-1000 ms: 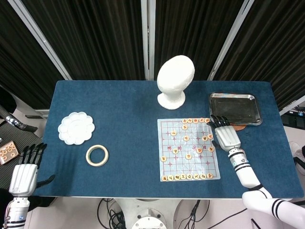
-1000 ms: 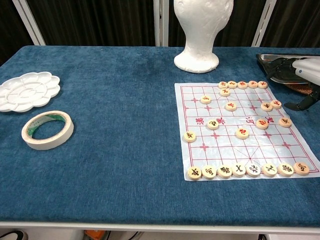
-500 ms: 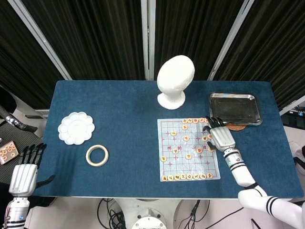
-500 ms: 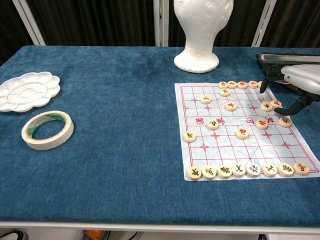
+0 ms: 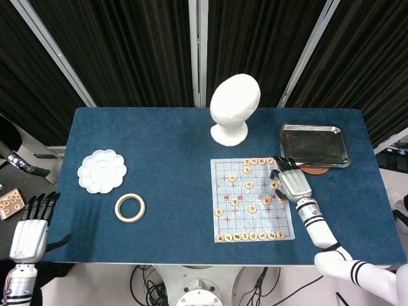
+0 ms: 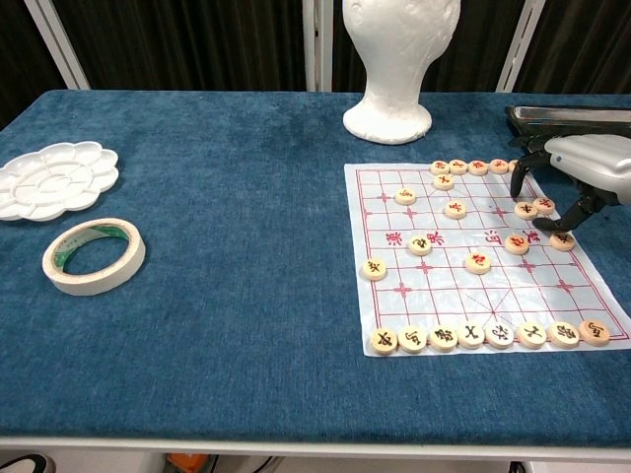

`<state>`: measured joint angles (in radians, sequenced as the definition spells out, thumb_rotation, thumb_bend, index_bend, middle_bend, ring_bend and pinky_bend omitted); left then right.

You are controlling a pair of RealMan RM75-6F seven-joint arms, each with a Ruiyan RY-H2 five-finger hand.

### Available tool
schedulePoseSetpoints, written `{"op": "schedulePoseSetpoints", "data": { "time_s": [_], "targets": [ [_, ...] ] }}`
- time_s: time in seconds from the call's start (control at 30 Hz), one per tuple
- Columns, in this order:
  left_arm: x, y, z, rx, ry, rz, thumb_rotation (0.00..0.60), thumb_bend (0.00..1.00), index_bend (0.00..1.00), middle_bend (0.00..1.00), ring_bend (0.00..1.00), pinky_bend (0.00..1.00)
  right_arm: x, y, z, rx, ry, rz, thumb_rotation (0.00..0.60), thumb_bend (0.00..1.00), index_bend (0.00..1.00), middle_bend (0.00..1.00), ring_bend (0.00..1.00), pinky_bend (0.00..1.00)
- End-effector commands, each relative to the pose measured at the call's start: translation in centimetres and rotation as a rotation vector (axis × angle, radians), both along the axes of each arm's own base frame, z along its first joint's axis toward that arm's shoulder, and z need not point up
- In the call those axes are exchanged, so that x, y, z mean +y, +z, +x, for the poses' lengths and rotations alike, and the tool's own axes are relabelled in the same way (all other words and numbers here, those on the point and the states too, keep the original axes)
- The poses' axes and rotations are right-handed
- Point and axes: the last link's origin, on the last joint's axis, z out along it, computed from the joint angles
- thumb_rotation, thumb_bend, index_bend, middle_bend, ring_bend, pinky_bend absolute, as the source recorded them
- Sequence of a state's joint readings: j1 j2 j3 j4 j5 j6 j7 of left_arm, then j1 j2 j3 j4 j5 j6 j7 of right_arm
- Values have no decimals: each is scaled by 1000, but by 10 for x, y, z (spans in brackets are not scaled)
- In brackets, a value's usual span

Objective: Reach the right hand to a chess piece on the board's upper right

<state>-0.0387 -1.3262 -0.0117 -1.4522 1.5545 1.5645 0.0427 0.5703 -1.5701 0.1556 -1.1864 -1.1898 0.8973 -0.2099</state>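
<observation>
1. The right robot hand (image 6: 584,168) hovered over the board's (image 6: 434,296) upper right corner, fingers spread and arched down, holding nothing that either view showed.
2. Its dark fingertips (image 6: 517,182) hung just above the right-edge pieces; whether any touched could not be told.
3. The likeliest piece (image 6: 525,209) lay flat on the board just below those fingertips, with a neighbour (image 6: 543,205) touching or nearly touching it on the side away from the board's centre.
4. Judged by looks, the piece was a small, stiff wooden disc, light and not fragile, smooth enough to slide on the glossy board sheet.
5. The best hold would probably be a pinch across its rim between thumb and one finger, from the sides free of the neighbour; pressing from above could skid it.
6. The left robot hand (image 5: 30,234) stayed well off the board, beyond the desk's (image 5: 159,140) near left corner, fingers apart and empty.
</observation>
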Motion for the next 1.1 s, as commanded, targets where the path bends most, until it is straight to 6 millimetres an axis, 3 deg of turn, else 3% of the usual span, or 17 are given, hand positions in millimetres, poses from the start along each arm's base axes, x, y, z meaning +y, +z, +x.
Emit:
{"op": "schedulePoseSetpoints", "data": {
  "time_s": [0.03, 0.63, 1.1],
  "targets": [
    [0, 0, 0, -1, 0, 1, 600, 55, 23, 62, 0, 1, -1, -1, 0, 0, -1, 2, 600, 235, 421, 0, 0, 0],
    [-1, 1, -2, -4, 4, 5, 600, 55, 23, 62, 0, 1, -1, 2, -2, -5, -8, -4, 600, 237, 478, 0, 0, 0],
    [-2, 3, -3, -6, 7, 14, 600, 55, 23, 62, 0, 1, -4, 11, 8, -57, 14, -31, 600, 239, 496, 0, 0, 0]
  ]
}}
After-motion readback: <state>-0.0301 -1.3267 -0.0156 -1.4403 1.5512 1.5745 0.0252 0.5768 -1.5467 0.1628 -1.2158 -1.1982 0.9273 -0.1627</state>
